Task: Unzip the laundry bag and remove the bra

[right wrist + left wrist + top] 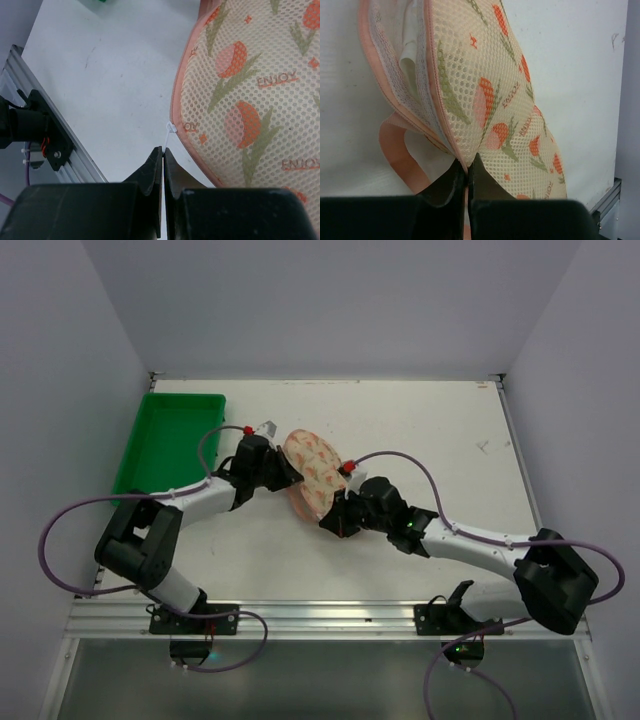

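Note:
The laundry bag (312,472) is a cream mesh pouch with pink-red and green flower print and pink zip edging, lying mid-table between both arms. My left gripper (283,468) is shut on the bag's pink edge (465,167); the bag (485,85) gapes open there, showing white lining, and its pink loop (400,155) hangs at the left. My right gripper (333,523) is shut on the white zip pull (169,131), which runs from the bag's pink zip edge (176,107) to my fingertips (163,150). The bra is hidden.
A green plastic tray (168,440) stands at the table's back left. The metal rail of the table's near edge (55,135) lies on the near side of my right gripper. White walls close the table at the back and both sides.

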Controlling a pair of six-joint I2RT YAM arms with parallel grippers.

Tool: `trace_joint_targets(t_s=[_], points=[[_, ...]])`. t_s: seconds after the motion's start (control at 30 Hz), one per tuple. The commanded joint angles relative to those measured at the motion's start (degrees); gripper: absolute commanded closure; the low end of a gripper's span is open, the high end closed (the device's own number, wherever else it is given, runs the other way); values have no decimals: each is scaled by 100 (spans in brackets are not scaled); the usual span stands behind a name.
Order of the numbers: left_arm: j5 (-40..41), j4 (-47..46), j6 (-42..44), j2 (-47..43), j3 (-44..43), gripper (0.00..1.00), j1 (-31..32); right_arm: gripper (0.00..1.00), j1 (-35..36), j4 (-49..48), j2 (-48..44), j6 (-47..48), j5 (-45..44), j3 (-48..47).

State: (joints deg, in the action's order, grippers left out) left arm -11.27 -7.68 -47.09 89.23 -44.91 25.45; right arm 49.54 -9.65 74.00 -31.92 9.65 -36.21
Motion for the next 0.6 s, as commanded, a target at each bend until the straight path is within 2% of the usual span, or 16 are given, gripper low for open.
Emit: trace_joint_targets(t_s=[0.0, 0.03, 0.1, 0.13, 0.17, 0.2, 0.23, 0.27, 0.33, 0.47, 0.57], points=[[-183, -67, 745, 235, -413, 100, -119, 100, 56, -90, 150, -7, 256, -150], [-209, -49, 858, 270, -466, 98, -128, 100, 56, -133, 202, -16, 300, -220], [-253, 4, 868, 288, -554, 83, -137, 100, 56, -212, 378, -51, 388, -273], [-253, 4, 825, 210, -537, 66, -137, 100, 56, -317, 440, -68, 406, -316], [-244, -5, 798, 148, -502, 55, -146, 100, 56, -353, 588, -95, 432, -352], [-244, 4, 746, 60, -458, 40, -146, 100, 56, -397, 668, -104, 441, -387], [-253, 30, 615, -123, -362, 16, -155, 100, 65, -493, 747, -130, 459, -457], [-201, 152, 544, -230, -300, 9, -163, 100, 56, -546, 826, -165, 476, -492], [-35, 319, 316, -623, -73, 2, -163, 100, 56, -765, 1055, -218, 494, -589], [204, 408, -107, -1197, 499, 2, -163, 100, 56, -1074, 1450, -271, 494, -835], [81, 234, -362, -1478, 947, 4, -128, 100, 56, -1223, 1705, -297, 468, -1055]])
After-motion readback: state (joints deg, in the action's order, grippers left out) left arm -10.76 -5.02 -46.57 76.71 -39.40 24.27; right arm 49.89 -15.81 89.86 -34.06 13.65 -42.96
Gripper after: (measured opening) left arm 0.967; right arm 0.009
